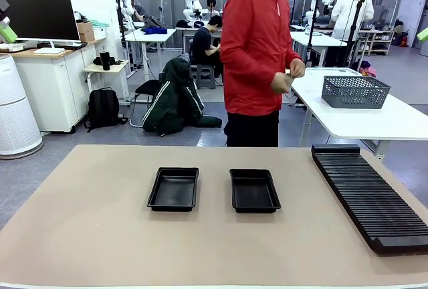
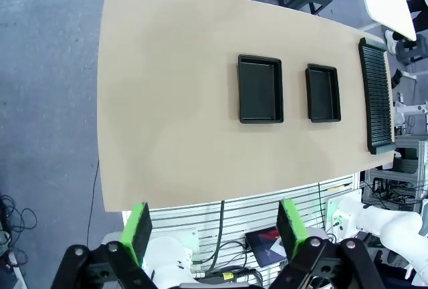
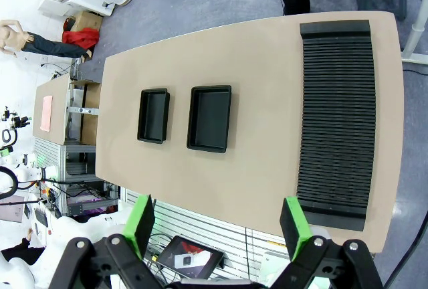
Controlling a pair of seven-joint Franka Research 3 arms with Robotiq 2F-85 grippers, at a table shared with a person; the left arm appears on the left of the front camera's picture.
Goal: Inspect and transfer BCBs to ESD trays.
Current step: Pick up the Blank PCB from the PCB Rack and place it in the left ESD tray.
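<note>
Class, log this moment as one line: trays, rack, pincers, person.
left tray: empty; right tray: empty; rack: no boards; left pincer: open, high; right pincer: open, high; person: standing far side

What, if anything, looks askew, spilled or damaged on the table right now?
Nothing stands out. The two ESD trays, left and right, sit flat and apart, side by side on the table, their floors bare. The black slotted rack lies flat along the right side. Nothing is spilled or cracked.
</note>
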